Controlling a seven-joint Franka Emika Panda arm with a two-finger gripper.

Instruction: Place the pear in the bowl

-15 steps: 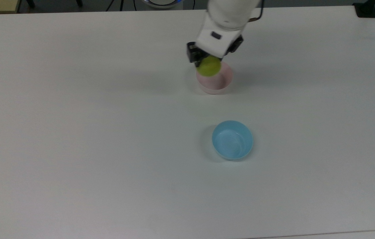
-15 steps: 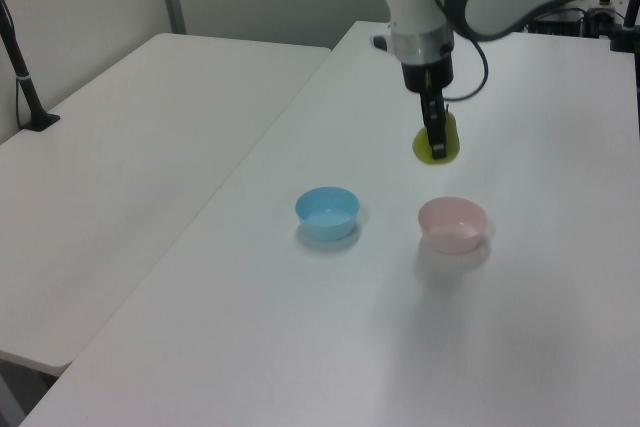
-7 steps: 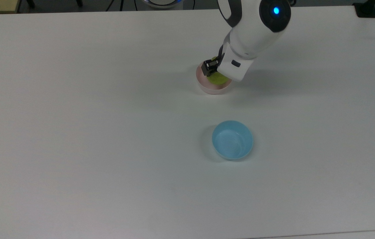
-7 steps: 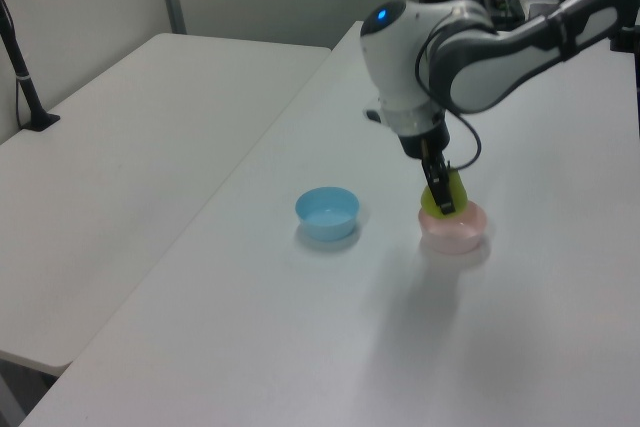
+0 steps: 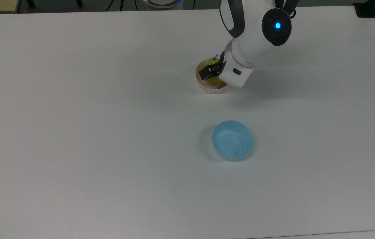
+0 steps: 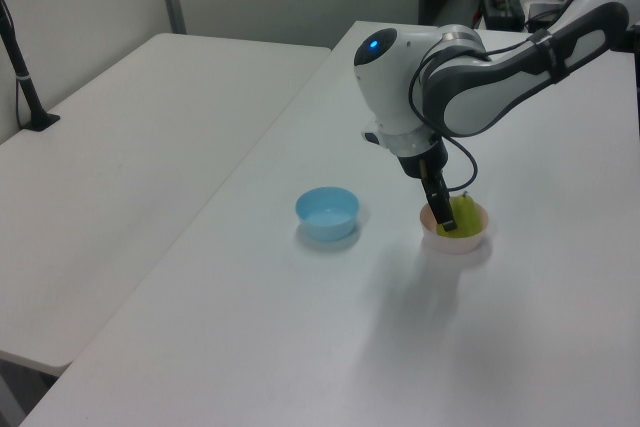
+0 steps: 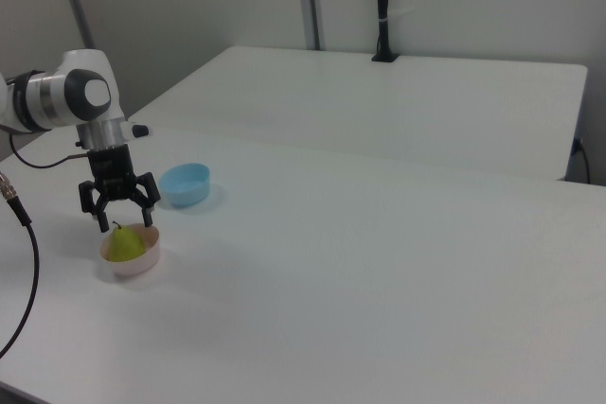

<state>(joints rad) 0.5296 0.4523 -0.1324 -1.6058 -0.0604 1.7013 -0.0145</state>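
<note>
White arm bent down, pincer (image 7: 122,217) spread w/ pear (image 7: 122,245) in bowl (image 7: 140,260).

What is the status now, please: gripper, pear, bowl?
Gripper open, fingers astride the pear. Pear sits in the pink bowl, stem up. Blue bowl stands apart, nothing in the way.

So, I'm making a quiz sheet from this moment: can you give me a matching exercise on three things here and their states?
Column one:
1. pear
2. blue bowl
3. gripper

Column two:
a. holds nothing
b. jaws spread, just above the fruit
c. sits inside the pink bowl

Pairs: 1-c, 2-a, 3-b
</note>
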